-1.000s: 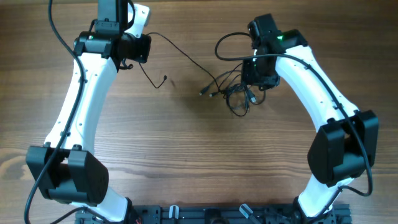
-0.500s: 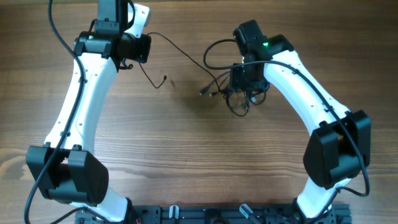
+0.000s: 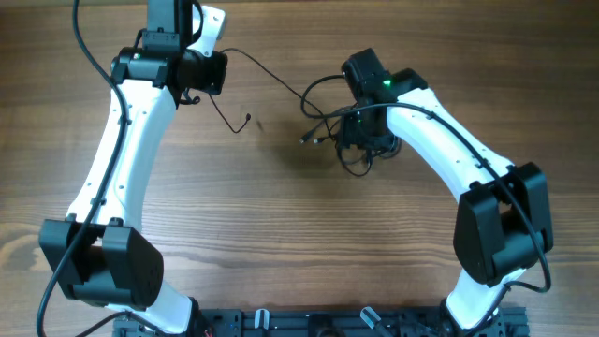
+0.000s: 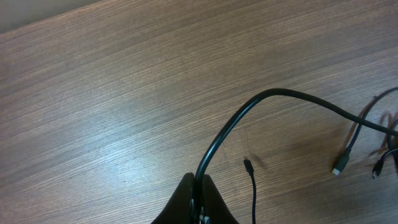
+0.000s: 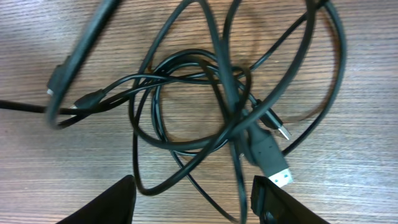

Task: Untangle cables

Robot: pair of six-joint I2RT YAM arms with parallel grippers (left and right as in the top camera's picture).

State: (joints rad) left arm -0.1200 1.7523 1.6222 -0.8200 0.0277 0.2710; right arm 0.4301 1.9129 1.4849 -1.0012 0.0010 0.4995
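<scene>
The cables [image 3: 358, 157] lie in a tangled black heap right of the table's middle, with loops crossing one another [image 5: 186, 93]. A USB plug [image 5: 278, 167] sticks out of the heap. One cable [image 3: 271, 80] runs from the heap up and left to my left gripper [image 3: 204, 75], which is shut on it [image 4: 198, 186]. Its short tail ends in a small plug [image 3: 248, 117]. My right gripper [image 3: 363, 131] hovers right over the heap, open [image 5: 193, 186], and strands pass between its fingers [image 5: 121, 196] without being pinched.
Two loose plug ends [image 3: 309, 139] point left out of the heap, also seen at the right edge of the left wrist view [image 4: 339, 168]. The wooden table [image 3: 281, 234] carries nothing else. Both arm bases stand at the near edge.
My right arm has swung left over the heap, and its jaws have spread wider. The left arm and its held cable have stayed still.
</scene>
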